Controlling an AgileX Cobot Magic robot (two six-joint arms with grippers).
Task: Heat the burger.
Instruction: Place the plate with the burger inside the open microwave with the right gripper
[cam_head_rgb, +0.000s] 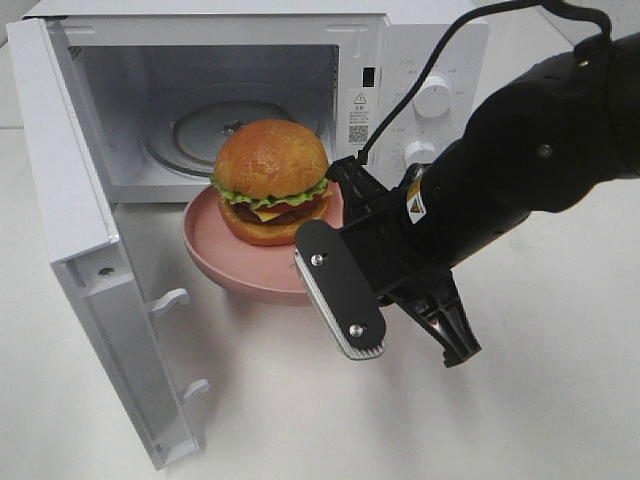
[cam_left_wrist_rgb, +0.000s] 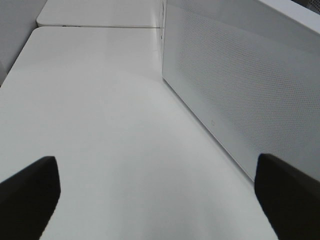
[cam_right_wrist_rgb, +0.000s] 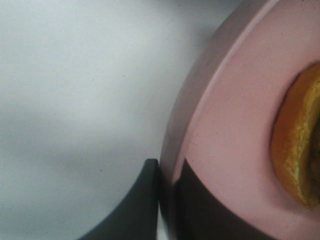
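right gripper (cam_right_wrist_rgb: 167, 187) clenched on pink plate (cam_head_rgb: 215, 262) rim, arm (cam_head_rgb: 540, 150) slanting in from right | burger (cam_head_rgb: 271, 160) on plate at microwave (cam_head_rgb: 420, 60) mouth | door (cam_head_rgb: 80, 260) swung wide | left gripper (cam_left_wrist_rgb: 157, 195) spread above table (cam_left_wrist_rgb: 115, 125)

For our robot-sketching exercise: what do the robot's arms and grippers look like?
The right arm is black, with a black cable and a yellow label. The right gripper carries a flat black, silver-edged panel with two screws. The left gripper has black fingers.
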